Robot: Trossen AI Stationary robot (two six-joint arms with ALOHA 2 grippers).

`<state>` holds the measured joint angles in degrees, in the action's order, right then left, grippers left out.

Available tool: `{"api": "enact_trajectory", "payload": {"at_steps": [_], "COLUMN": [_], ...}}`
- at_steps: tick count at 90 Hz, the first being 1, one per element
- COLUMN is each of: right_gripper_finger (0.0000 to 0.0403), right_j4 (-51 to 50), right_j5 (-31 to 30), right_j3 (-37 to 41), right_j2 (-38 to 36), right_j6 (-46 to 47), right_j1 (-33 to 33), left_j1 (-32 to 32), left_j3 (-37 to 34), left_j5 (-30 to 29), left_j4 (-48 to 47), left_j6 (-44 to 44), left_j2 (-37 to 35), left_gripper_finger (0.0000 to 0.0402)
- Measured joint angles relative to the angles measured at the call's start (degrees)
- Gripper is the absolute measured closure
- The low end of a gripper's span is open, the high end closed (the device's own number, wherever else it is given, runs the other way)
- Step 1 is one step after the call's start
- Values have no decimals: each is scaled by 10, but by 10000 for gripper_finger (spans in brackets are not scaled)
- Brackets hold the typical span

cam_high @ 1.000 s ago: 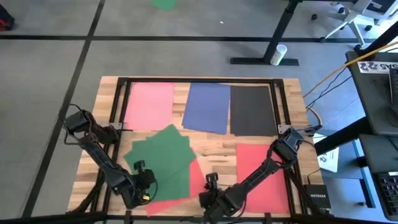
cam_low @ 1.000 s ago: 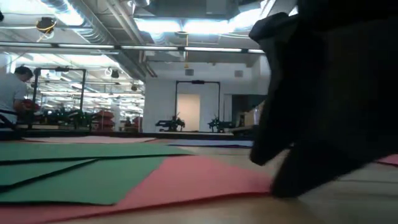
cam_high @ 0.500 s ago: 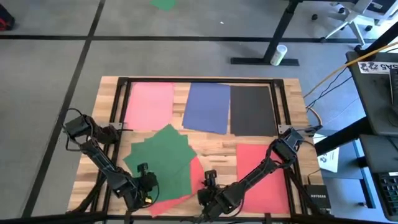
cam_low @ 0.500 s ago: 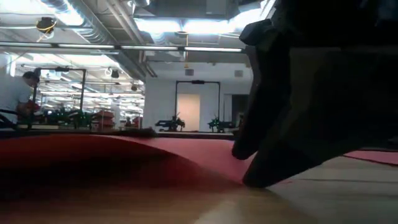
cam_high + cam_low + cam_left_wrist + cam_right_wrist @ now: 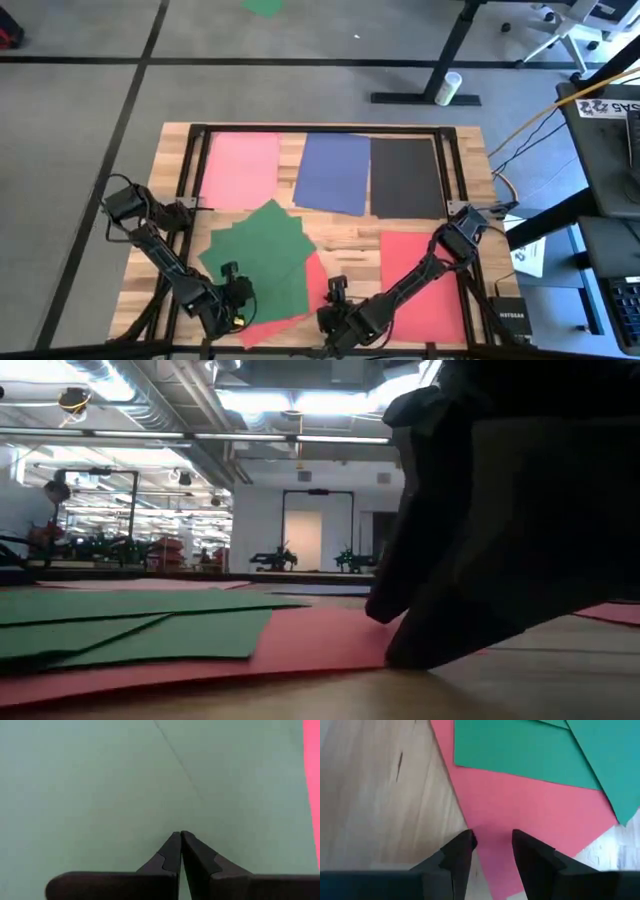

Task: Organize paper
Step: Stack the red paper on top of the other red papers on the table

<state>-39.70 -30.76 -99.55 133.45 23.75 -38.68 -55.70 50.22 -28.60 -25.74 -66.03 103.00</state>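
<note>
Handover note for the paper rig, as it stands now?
Left gripper: shut, low over the green sheets at the front left.
Right gripper: open, straddling the edge of the red sheet that lies under the green ones.
Done: pink sheet, blue sheet and black sheet lie side by side along the far edge; another red sheet lies flat at the front right.
Left: the fanned green pile and the red sheet beneath it are unsorted.

Right gripper (image 5: 491, 840) parted over red sheet (image 5: 530, 815) — green sheets (image 5: 520, 750) overlapping it
</note>
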Motion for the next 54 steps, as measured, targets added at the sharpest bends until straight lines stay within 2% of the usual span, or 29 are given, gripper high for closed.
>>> {"api": "enact_trajectory", "payload": {"at_steps": [28, 54], "right_gripper_finger": [270, 270], "right_j4": [7, 7], "right_j5": [-29, -16], "right_j3": [0, -1], "right_j2": [1, 1], "right_j6": [-2, -5], "right_j1": [29, -6], "left_j1": [-1, -1], "left_j3": [-1, -1], "left_j5": [0, 0], "left_j4": [1, 1], "left_j6": [0, 2], "left_j2": [0, 0], "left_gripper_finger": [402, 402]}}
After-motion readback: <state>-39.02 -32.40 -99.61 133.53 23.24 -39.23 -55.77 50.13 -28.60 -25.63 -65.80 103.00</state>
